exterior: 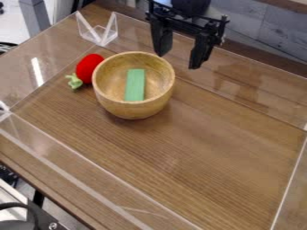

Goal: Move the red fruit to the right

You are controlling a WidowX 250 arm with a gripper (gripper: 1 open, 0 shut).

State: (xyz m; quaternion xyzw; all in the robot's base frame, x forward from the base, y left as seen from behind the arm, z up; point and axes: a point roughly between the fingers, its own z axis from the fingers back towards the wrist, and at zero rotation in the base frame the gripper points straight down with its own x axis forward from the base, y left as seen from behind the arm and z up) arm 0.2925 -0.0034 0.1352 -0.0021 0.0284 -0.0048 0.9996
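Wooden table [180,153] fills most of the view, dark brown grain, glossy. A low clear plastic wall [54,184] rims it on the near and left edges; a folded clear piece [99,30] stands at about 11 o'clock near the far edge.

Wooden bowl [135,86], light, round, sits at roughly 11 o'clock from table centre. A flat green block [135,84] lies inside it, long axis running near to far.

Black gripper [179,51] hangs at 1 o'clock above the bowl's far right rim, pointing down. Fingers spread wide, nothing between them; not touching the bowl as far as can be told.

Red fruit [89,66] rests on the table at 9 to 10 o'clock of the bowl, touching or just beside its outer wall. Its light green stem [74,82] points toward the near left.

No brands, labels or legible writing visible on anything.
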